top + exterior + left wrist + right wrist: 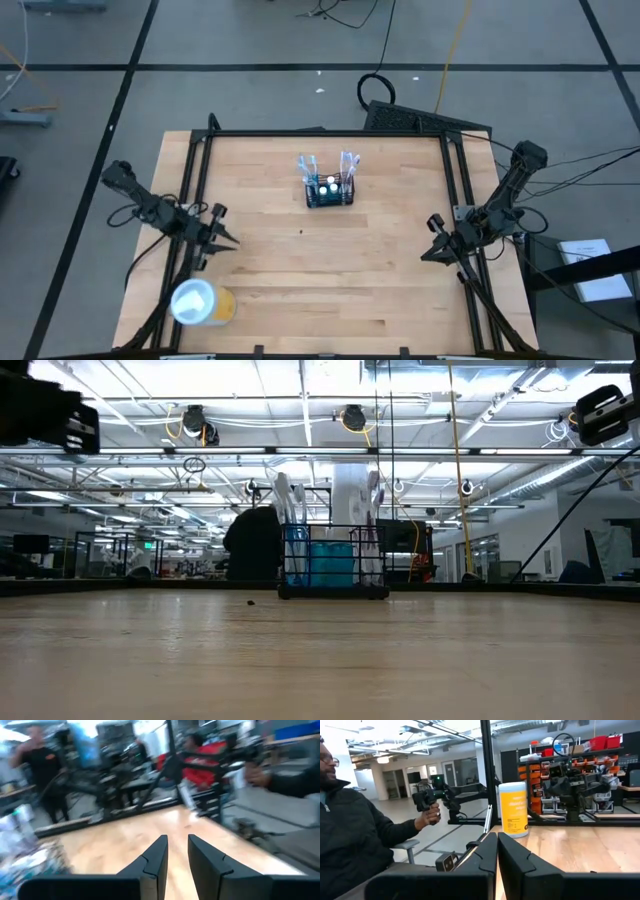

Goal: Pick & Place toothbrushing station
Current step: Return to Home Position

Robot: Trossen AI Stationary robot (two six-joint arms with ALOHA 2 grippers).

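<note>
left gripper (226, 228) hangs over the left edge of the pale wooden table (330, 290), fingers a narrow gap apart, empty. right gripper (430, 240) sits over the right edge, fingers almost touching, empty. small black wire-mesh rectangular holder (329, 192) stands at the far middle, well apart from both, toothbrushes (308, 165) upright in it. judgement: placing looks done. recommend drawing each arm outward and up, the left minding the yellow cup with white lid (200, 302) lying near it.
</note>
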